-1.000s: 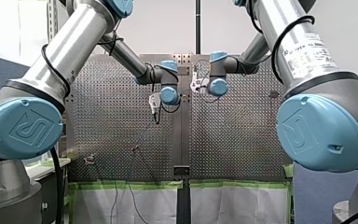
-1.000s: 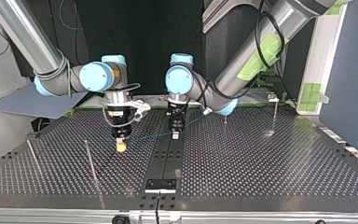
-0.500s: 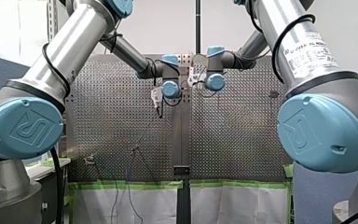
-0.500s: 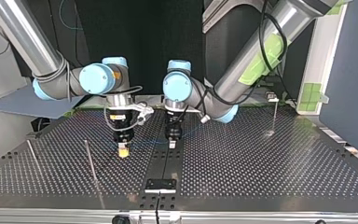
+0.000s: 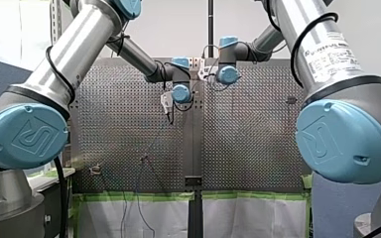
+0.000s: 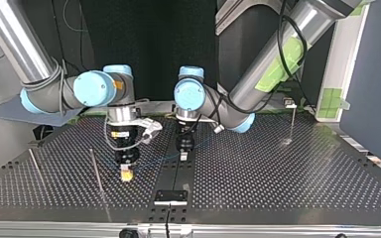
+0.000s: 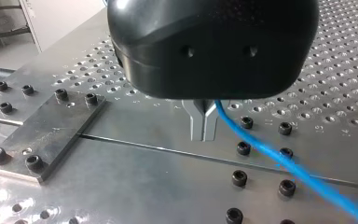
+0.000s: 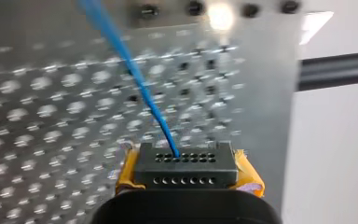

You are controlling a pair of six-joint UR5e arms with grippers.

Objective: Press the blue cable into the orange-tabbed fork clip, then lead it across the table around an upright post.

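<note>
Top view is showing the blue cable point(image 6: 155, 159) running as a faint line just left of centre. It is spanning between my right gripper point(image 6: 127, 174), which is hanging low over the perforated table point(image 6: 278, 188), and my left gripper point(image 6: 183, 156) beside it. In the right wrist view the yellow pads point(image 8: 249, 173) are sitting narrow with the cable entering between them, so I am judging it pinched. In the left wrist view the metal fingers point(image 7: 196, 122) are standing almost together, with the cable leaving at their side. The span is looking thin and lightly strung, so a hard pull by either arm is risking dragging it through one grip. The upright post point(image 6: 96, 171) standing near my right gripper is inviting a knock, or a snag on the wrong side. The orange-tabbed fork clip is proving hard to find. A small fitting point(image 5: 95, 170) in the front view's lower left is looking too small to identify, and the cable's far ends are running out of sight.
</note>
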